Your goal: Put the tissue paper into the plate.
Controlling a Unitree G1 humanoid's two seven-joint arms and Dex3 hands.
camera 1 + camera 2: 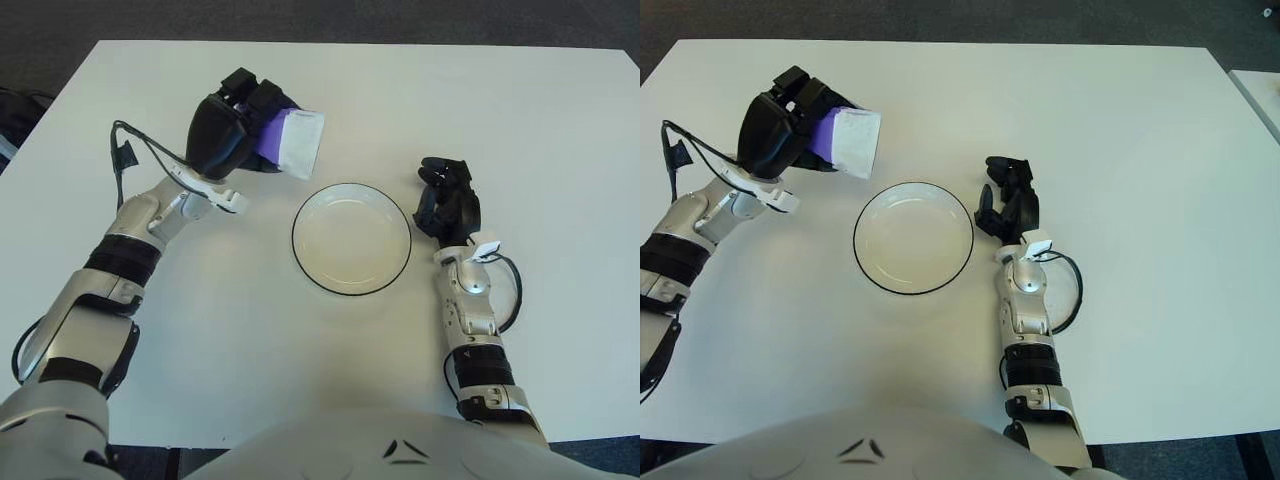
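Observation:
A purple and white tissue pack (290,140) is held off the table by my left hand (235,135), whose black fingers are curled around its purple end. The pack's white end points toward the plate (351,190), a white dish with a thin black rim at the table's middle. The pack hangs just above and left of the plate's far-left rim. My right hand (447,200) shows beside the plate's right rim, holding nothing.
The white table (520,110) runs wide around the plate. Dark floor lies beyond its far edge and left corner. A black cable (135,150) loops from my left wrist.

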